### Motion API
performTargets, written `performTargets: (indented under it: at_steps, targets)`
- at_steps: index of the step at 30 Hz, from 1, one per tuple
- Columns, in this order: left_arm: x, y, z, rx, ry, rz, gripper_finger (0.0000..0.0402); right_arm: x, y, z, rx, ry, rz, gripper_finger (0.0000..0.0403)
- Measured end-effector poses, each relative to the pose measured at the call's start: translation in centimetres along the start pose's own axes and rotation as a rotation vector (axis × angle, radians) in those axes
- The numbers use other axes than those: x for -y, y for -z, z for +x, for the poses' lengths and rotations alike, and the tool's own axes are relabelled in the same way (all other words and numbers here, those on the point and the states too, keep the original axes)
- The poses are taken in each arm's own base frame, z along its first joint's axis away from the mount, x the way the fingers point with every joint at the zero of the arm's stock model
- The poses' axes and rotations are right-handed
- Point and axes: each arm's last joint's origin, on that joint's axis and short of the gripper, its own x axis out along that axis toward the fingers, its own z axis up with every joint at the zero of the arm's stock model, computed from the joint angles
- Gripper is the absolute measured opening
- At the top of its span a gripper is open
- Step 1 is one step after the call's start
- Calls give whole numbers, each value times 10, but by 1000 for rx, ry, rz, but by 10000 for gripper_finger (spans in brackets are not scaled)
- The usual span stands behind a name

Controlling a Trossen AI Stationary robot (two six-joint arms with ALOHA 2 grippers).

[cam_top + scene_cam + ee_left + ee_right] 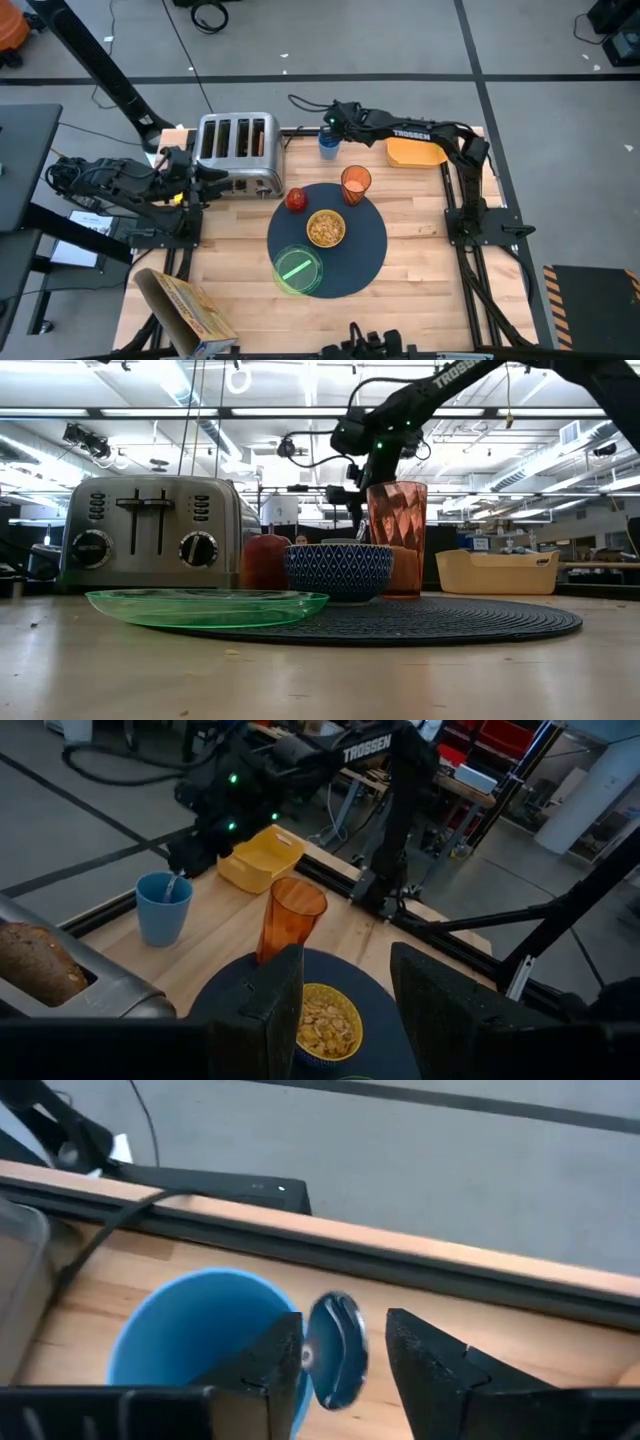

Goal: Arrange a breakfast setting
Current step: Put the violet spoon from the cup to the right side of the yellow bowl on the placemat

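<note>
Reaching into the blue cup [329, 145], the right pincer [345, 1350] brackets the spoon [335, 1348].
Fingers part-open, contact unclear; left pincer [345, 1005] waits open beside the toaster [237, 152].

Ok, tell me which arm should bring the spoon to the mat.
Right. The right gripper is at the blue cup, its fingers around the spoon. The left gripper is by the toaster.

My wooden table [420, 255] carries the dark-navy mat [365, 250] mid-table; toaster [238, 152] behind-left of mat, blue cup [328, 146] behind it, yellow bin [415, 153] behind-right.
</note>
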Motion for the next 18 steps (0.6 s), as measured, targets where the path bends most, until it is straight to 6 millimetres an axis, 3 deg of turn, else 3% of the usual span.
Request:
performTargets:
  at_steps: [18]
  targets:
    - [0, 0, 0, 4, 2, 6, 160, -8, 3, -3, 55, 6, -71, 68]
